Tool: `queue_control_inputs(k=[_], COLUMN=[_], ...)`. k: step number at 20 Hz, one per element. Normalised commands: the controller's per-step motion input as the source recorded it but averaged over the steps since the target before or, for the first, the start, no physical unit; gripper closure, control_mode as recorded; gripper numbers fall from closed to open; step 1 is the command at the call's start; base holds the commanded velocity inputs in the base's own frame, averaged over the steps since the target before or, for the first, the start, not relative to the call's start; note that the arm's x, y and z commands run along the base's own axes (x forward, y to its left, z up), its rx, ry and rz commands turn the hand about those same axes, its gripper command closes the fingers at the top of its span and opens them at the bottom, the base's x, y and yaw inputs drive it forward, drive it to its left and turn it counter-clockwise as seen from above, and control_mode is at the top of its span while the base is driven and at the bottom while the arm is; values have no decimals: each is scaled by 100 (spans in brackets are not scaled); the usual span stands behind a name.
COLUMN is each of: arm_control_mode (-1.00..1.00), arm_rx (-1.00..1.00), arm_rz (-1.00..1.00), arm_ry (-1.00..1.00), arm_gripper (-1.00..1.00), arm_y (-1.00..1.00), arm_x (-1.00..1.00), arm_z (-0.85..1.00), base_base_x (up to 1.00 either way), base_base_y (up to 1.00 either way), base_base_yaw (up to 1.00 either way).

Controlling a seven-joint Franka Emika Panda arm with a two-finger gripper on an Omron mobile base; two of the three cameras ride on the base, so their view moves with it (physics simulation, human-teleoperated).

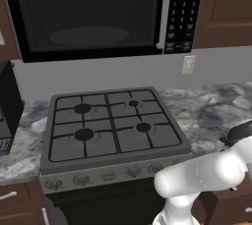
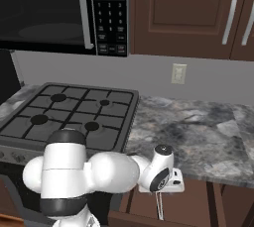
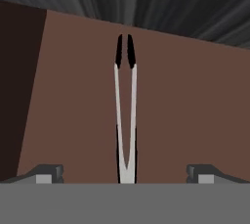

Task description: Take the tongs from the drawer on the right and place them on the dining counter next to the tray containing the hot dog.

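Note:
The tongs (image 3: 126, 162) lie flat on the brown floor of the open drawer (image 3: 190, 110). They are two slim pale arms with black tips, joined at the near end. My gripper (image 3: 125, 173) hangs straight over them and is open; its fingertips (image 3: 49, 173) stand wide to either side of the joined end, touching nothing. In the right base view the gripper (image 2: 161, 191) points down just below the worktop edge, right of the stove, with the tongs (image 2: 159, 206) a thin pale line beneath it. The dining counter, the tray and the hot dog are out of view.
A gas stove (image 1: 113, 121) sits left of the hand, with a microwave (image 1: 93, 13) above it. The grey marbled worktop (image 2: 198, 132) overhangs the drawer. The drawer's dark side wall (image 3: 14, 96) is close on one side. Brown wall cabinets (image 2: 198, 13) hang above.

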Motion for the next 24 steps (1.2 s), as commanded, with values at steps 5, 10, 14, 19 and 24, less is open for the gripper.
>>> queue_control_inputs(k=[5, 10, 14, 19, 24], arm_control_mode=[-100, -100, -100, -100, -100], arm_rx=[0, 0, 0, 0, 0], arm_rz=[0, 0, 0, 0, 0], arm_ry=[-5, -7, -1, 0, 0], arm_gripper=[-100, -100, -100, -100, -100], arm_y=[0, 0, 0, 0, 0], arm_x=[0, 0, 0, 0, 1], arm_z=[-29, -26, -6, 0, -7], base_base_x=[0, 0, 0, 0, 0], base_base_y=[0, 0, 0, 0, 0], base_base_yaw=[0, 0, 0, 0, 0])
